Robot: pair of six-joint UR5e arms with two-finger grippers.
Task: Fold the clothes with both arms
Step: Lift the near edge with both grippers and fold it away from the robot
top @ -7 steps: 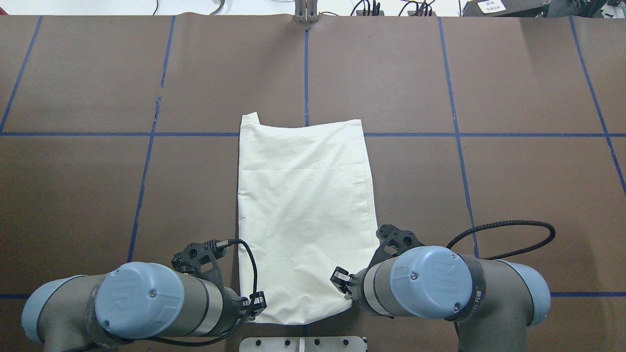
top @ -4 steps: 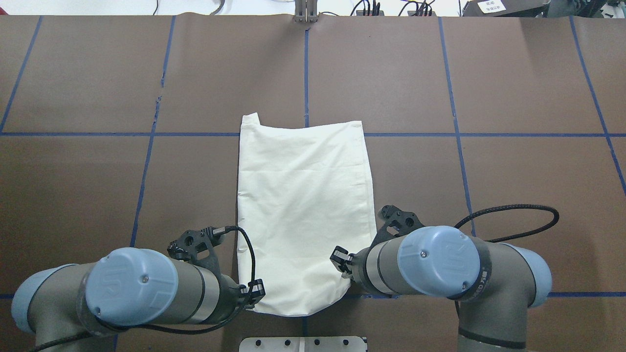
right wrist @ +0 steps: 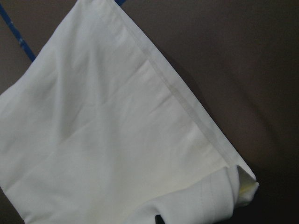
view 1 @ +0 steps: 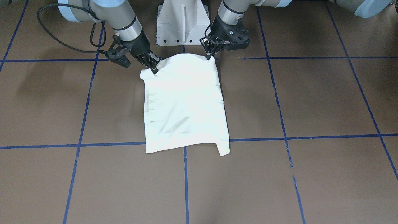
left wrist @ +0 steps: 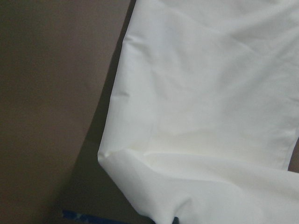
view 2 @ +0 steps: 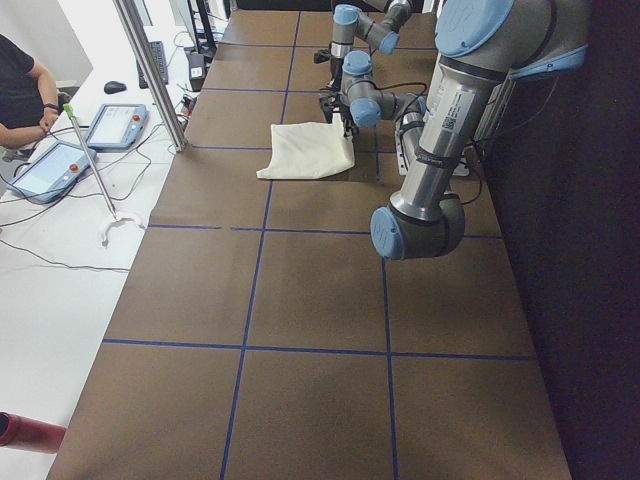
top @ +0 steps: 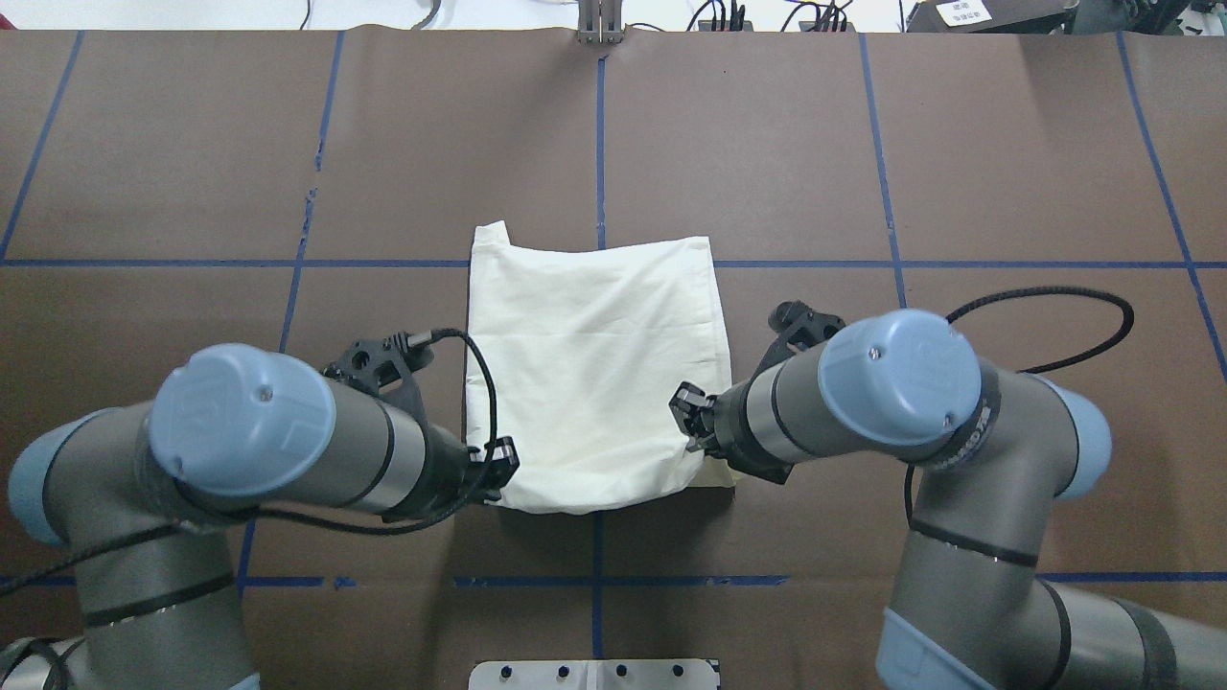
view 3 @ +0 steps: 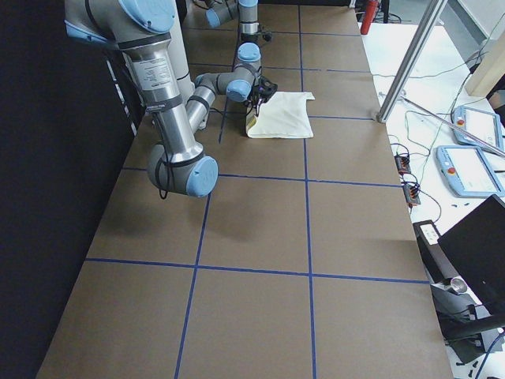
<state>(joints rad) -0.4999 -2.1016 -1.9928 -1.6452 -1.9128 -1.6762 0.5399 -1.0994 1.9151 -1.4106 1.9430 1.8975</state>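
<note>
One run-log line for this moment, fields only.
T-shirt: plain side up, robot-side edge raised | left gripper: shut on T-shirt corner | right gripper: shut on T-shirt corner

1 shirt point(top: 594, 383); 2 arms point(top: 364, 460) point(top: 786, 412); 2 tools point(top: 500, 462) point(top: 690, 424); 1 pedestal point(view 1: 183, 21); 1 person point(view 2: 20, 90); 2 pendants point(view 2: 115, 125) point(view 2: 45, 170).

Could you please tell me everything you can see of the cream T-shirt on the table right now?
The T-shirt shows only plain cream, cotton-like cloth, lightly creased, no print visible. It is folded into a rough rectangle at the middle of the brown table, its far edge along a blue tape line, one corner poking beyond. A stitched hem runs down one side. The left gripper and right gripper pinch its two near corners, raised off the table.
</note>
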